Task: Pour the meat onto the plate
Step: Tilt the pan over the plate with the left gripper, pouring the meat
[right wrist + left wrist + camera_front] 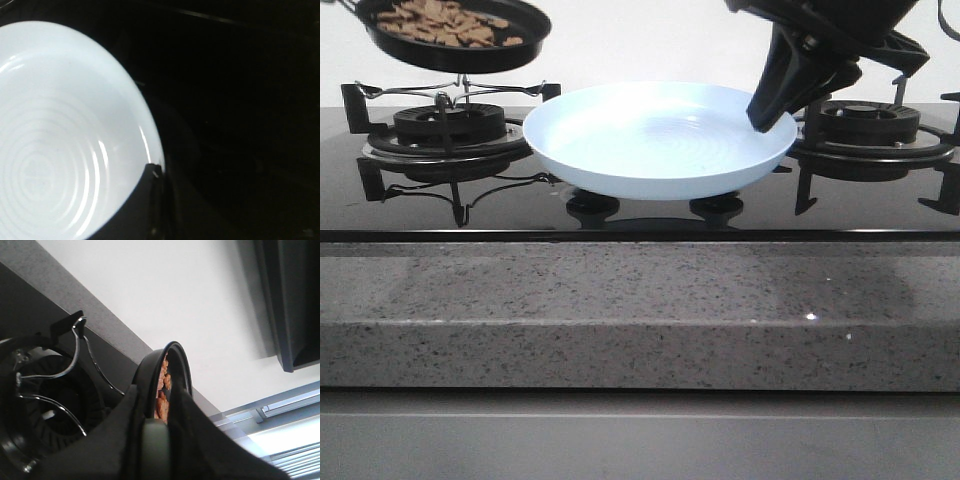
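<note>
Pan: While the black frying pan (455, 35) hangs level in the air above the left burner (445, 125), it sits at the far left of the scene, its right edge already above the plate's left rim.
Meat: The meat (445, 22), a heap of small brown pieces, lies inside the pan; none is on the plate yet.
Left gripper: The left gripper (157, 440) appears clamped on the pan at its rim or handle, with the orange-brown pieces showing just past its fingers; it is out of the front view.
Plate: The pale-blue plate (620, 160) is bare and glossy, raised just above the stove knobs (592, 205) between the two burners.
Right gripper: The right gripper (770, 105) pinches the plate's right rim; its jaws look closed narrowly on the edge, steadying the plate.
Right burner: The right burner (870, 125) stands unused behind the arm.
Step in hand: Carrying the pan rightward to the plate seems the job now.
Doing it well: Judging by the layout, the pan should stay level until its lip is over the plate's middle, then tip slowly towards the centre rings so pieces do not scatter over the rim, while the right arm holds the plate flat.
</note>
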`<action>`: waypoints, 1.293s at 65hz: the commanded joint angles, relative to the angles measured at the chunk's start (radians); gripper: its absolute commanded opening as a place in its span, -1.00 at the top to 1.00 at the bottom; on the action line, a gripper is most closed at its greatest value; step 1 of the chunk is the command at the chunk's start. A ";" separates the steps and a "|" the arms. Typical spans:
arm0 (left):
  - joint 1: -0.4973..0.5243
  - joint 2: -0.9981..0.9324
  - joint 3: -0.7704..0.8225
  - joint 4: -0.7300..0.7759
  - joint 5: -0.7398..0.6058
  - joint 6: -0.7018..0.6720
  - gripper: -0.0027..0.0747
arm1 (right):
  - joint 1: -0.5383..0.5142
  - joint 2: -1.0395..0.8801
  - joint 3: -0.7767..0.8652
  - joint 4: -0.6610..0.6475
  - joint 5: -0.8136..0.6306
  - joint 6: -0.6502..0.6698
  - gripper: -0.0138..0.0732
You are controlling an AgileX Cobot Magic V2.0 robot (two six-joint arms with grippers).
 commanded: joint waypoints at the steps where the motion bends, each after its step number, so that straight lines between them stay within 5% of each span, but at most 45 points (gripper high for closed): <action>1: -0.004 -0.122 0.029 -0.123 0.056 0.016 0.98 | -0.001 -0.041 -0.024 0.029 -0.043 -0.009 0.96; 29: -0.222 -0.346 0.132 -0.118 -0.033 0.217 0.98 | -0.001 -0.041 -0.024 0.029 -0.043 -0.009 0.96; 51: -0.427 -0.415 0.132 -0.123 -0.131 0.610 0.98 | -0.001 -0.041 -0.024 0.029 -0.043 -0.009 0.96; 84: -0.510 -0.476 0.130 -0.123 -0.125 1.065 0.98 | -0.001 -0.041 -0.024 0.029 -0.043 -0.009 0.96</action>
